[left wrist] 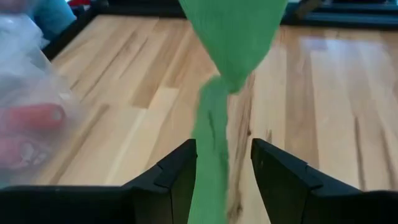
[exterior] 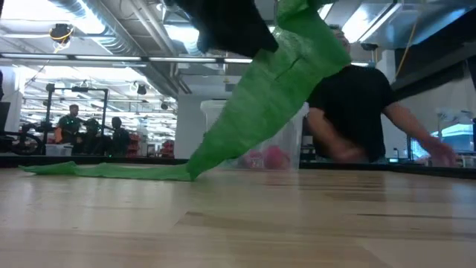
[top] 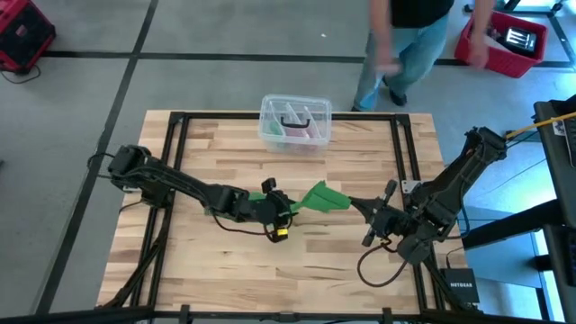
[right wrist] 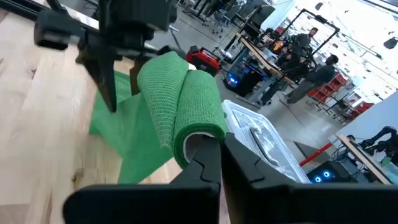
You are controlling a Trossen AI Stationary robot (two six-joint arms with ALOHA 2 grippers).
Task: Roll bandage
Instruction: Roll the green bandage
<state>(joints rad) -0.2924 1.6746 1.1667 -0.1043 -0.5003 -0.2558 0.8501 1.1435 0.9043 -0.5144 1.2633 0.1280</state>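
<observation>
The bright green bandage [top: 322, 196] stretches between my two grippers at the table's middle. In the low view it slopes down from the upper right [exterior: 290, 67] to the wood, and its tail [exterior: 97, 170] lies flat toward the left. My right gripper [right wrist: 221, 146] is shut on the bandage's raised end. My left gripper [left wrist: 224, 174] is open, a finger on either side of the narrowed strip [left wrist: 211, 155]. My right gripper has the bandage's end [right wrist: 196, 118] curled in thick folds over the tips of its shut fingers, which slant up from the table's right side. That end is lifted clear and the strip falls away toward the left gripper. My left gripper: the strip runs close by one finger [left wrist: 180, 180]; whether they touch I cannot tell.
A clear plastic box [top: 295, 121] with pink and dark items stands at the far middle of the table. Black frame rails [top: 175, 162] run along the table's sides. A person [top: 405, 36] stands beside a red crate [top: 504, 45] beyond the far edge.
</observation>
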